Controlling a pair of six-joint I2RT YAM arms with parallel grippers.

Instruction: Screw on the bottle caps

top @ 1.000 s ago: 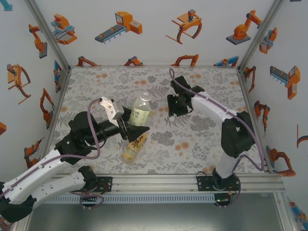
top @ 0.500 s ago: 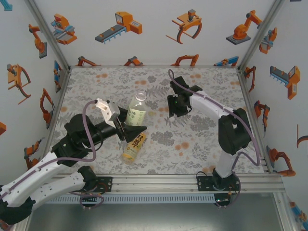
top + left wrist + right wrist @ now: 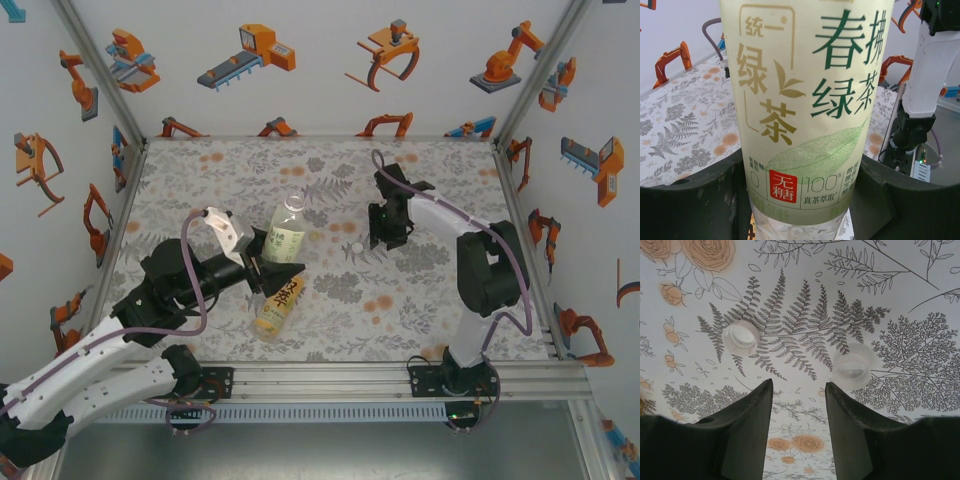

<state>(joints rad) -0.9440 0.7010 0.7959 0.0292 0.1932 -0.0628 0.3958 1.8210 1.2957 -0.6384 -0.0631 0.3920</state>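
Observation:
My left gripper (image 3: pixel 266 268) is shut on the clear bottle (image 3: pixel 286 234) with the pale yellow-green label, low on its body. The bottle stands nearly upright and its neck (image 3: pixel 292 199) is uncapped. In the left wrist view the bottle (image 3: pixel 805 100) sits between both fingers (image 3: pixel 695 200). The amber bottle (image 3: pixel 279 303) lies on the mat just in front of it. My right gripper (image 3: pixel 388 236) hovers low over the mat, open, with nothing between its fingers. Two pale bottle caps (image 3: pixel 740 337) (image 3: pixel 854 365) lie on the mat just beyond its fingertips (image 3: pixel 760 395). One cap (image 3: pixel 355 246) shows to its left.
The flowered mat (image 3: pixel 420 300) covers the table. White walls with orange robot pictures close in the back and both sides. A metal rail (image 3: pixel 330 378) runs along the near edge. The right arm's elbow (image 3: pixel 490 270) stands over the right part of the mat.
My right gripper has moved to the right, uncovering a cap on the mat. The left gripper has shifted slightly with the clear bottle still in it.

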